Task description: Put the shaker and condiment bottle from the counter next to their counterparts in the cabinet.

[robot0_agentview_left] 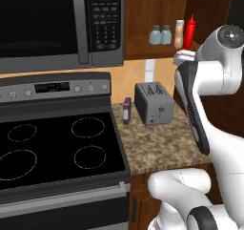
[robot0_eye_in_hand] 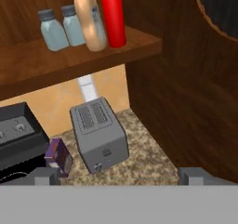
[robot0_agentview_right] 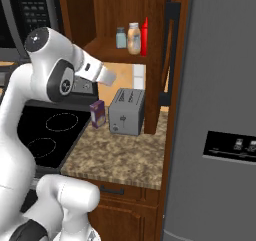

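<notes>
Two pale blue-grey shakers (robot0_eye_in_hand: pixel 52 31) (robot0_eye_in_hand: pixel 74 25) stand upright side by side on the cabinet shelf (robot0_eye_in_hand: pixel 69 62), close together. Just beside the second shaker stands the tan condiment bottle (robot0_eye_in_hand: pixel 90 21), upright, with the red squeeze bottle (robot0_eye_in_hand: pixel 113 16) immediately next to it on the far side; whether these two touch cannot be told. In the left base view the same row reads shaker (robot0_agentview_left: pixel 155 35), shaker (robot0_agentview_left: pixel 166 35), condiment bottle (robot0_agentview_left: pixel 179 33), red squeeze bottle (robot0_agentview_left: pixel 190 32). In the right base view one shaker (robot0_agentview_right: pixel 121 38) is seen, with the condiment bottle (robot0_agentview_right: pixel 133 38) and red squeeze bottle (robot0_agentview_right: pixel 145 36).

The cabinet (robot0_agentview_right: pixel 107 15) stands open-fronted above the table (robot0_agentview_left: pixel 157 143). On the table sit a grey toaster (robot0_eye_in_hand: pixel 98 135) and, near it, a small purple box (robot0_eye_in_hand: pixel 59 155), beside the black stovetop (robot0_agentview_left: pixel 52 150).

The gripper (robot0_eye_in_hand: pixel 121 175) is held below shelf level, apart from all four items; its jaws stand wide open and hold nothing.
</notes>
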